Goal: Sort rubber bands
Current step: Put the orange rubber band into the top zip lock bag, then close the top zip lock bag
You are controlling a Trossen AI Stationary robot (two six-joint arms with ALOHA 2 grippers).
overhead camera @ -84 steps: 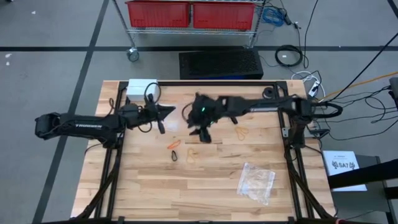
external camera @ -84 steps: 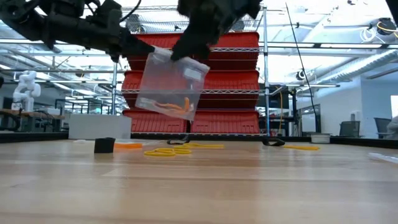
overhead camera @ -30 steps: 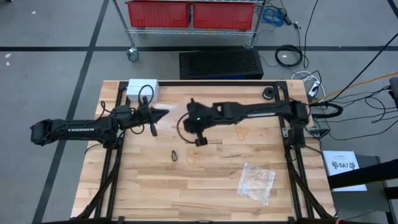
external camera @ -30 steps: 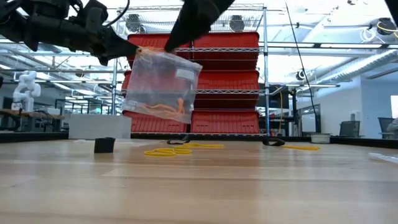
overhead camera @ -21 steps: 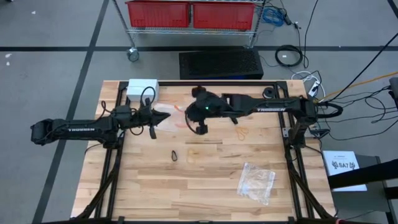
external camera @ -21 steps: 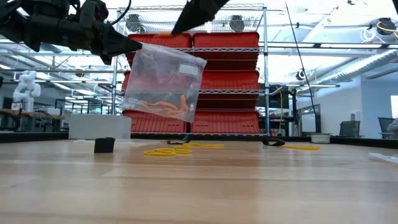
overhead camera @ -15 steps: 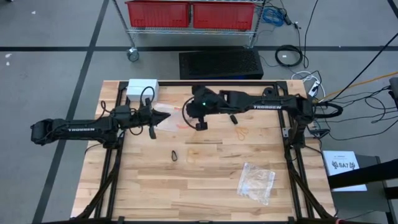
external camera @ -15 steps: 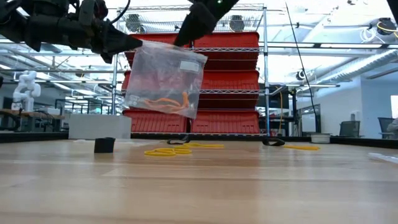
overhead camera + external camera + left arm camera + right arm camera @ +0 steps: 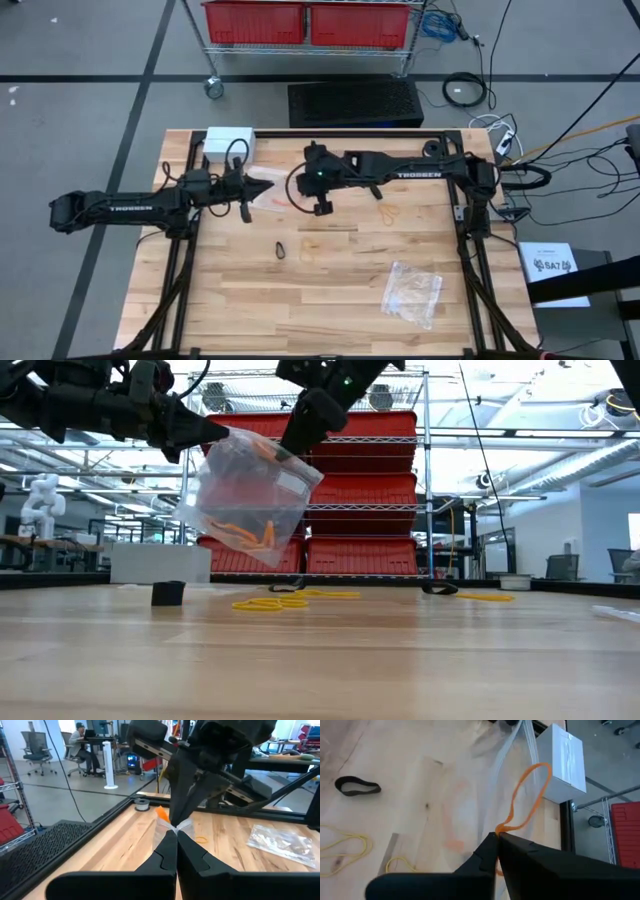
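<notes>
A clear plastic bag point(image 9: 245, 495) with orange rubber bands point(image 9: 245, 532) in its lower part hangs above the table's far middle. My left gripper point(image 9: 222, 432) is shut on its top, reaching in from the left point(image 9: 258, 187). My right gripper point(image 9: 496, 836) is shut on one orange rubber band point(image 9: 527, 795) right at the bag's top point(image 9: 285, 448). Whether that band is inside the bag's mouth, I cannot tell. A black rubber band point(image 9: 281, 250) and yellow ones point(image 9: 388, 213) lie flat on the table. My left gripper pinches the bag's top edge point(image 9: 172, 825) between its two fingertips, coming in level from the table's left. The bag hangs tilted below the fingers, clear of the table. My right gripper pinches the orange band at one end of its loop point(image 9: 502, 827). Its fingers slant down from the table's right. The loop sticks out past the fingertips over the bag's top, clear of the table.
A second clear bag point(image 9: 412, 292) lies near the right front. A white box point(image 9: 230, 140) stands at the far left edge. More yellow bands point(image 9: 270, 603) lie under the hanging bag.
My right gripper went down and picked up the orange band from the table, then came back to the bag's top with it. The bag, still held at its top by my left gripper, has tipped, and its lower end has swung aside.
</notes>
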